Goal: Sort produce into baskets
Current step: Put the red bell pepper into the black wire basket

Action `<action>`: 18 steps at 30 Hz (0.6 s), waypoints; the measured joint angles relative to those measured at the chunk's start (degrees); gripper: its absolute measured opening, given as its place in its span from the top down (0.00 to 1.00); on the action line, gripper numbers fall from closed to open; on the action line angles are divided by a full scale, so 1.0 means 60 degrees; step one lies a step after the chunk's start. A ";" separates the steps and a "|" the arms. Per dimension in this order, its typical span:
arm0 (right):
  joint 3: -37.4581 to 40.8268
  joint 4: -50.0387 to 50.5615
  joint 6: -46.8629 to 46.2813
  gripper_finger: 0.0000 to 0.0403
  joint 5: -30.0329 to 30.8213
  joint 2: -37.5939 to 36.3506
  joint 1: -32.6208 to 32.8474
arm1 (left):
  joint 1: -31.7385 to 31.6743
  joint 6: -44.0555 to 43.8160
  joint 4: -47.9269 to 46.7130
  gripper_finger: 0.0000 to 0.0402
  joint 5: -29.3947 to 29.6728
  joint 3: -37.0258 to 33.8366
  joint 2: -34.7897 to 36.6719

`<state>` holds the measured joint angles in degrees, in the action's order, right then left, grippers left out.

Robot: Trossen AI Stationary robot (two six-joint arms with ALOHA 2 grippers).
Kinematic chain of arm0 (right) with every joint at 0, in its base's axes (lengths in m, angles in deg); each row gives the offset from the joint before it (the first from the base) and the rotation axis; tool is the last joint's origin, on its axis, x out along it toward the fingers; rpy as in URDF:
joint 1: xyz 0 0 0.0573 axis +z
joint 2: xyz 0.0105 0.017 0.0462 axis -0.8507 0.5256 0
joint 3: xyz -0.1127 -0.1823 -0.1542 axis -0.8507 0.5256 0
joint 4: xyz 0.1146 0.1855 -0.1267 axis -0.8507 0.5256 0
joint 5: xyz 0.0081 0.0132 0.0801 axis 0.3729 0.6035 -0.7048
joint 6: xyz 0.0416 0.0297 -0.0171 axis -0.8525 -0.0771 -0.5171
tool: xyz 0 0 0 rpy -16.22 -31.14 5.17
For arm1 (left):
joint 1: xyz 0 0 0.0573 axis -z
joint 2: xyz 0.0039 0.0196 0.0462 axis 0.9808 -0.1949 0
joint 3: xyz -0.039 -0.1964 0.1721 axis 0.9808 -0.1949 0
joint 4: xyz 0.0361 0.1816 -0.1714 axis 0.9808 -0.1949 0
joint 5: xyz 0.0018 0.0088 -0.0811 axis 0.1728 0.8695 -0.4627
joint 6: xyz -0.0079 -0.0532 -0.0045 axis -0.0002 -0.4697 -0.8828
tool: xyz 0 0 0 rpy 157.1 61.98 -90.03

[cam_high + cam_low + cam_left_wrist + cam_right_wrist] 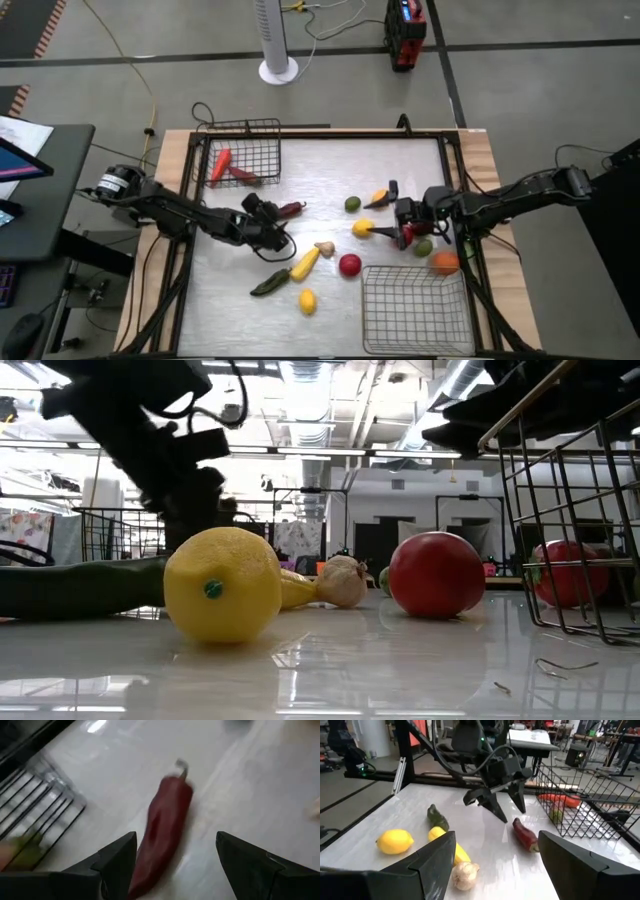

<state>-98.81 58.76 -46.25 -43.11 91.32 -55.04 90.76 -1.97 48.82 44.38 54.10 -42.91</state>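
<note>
My left gripper [280, 228] is open just above the table's middle left, next to an elongated red pepper [290, 210]. In the left wrist view the pepper [165, 827] lies flat between and ahead of the open fingers [175, 845]. In the right wrist view the left gripper [497, 802] hangs just clear of the pepper [524, 835]. My right gripper [385, 228] is open over the middle right by a yellow ball [362, 228], and nothing shows between its fingers [495, 845]. The far-left basket [245, 150] holds red pieces [232, 170]. The near-right basket [415, 305] stands by the front edge.
Loose on the table are a yellow elongated piece [305, 263], a dark green piece [270, 283], a lemon [307, 300], a garlic bulb [325, 247], a red ball [349, 264], two green balls [352, 204] [423, 247] and an orange ball [445, 262]. A metal frame rims the table.
</note>
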 joint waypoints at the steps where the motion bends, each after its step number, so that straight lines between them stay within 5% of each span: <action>1: 0.0000 -0.0102 0.0003 0.23 0.0001 0.0000 -0.0011 | -0.0104 0.0313 0.0245 0.35 -0.0168 0.0038 0.0000; 12: 0.0000 -0.0260 0.0003 0.23 0.0000 -0.0004 -0.0003 | -0.1464 0.2509 0.0865 0.35 -0.1566 0.0414 -0.0149; 18: 0.0000 -0.0258 -0.0004 0.23 0.0000 -0.0004 -0.0003 | -0.1609 0.3018 0.0923 0.35 -0.1553 0.0414 -0.0149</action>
<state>-98.81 57.21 -46.28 -43.11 91.30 -55.06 81.10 16.14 54.35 35.06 56.58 -43.81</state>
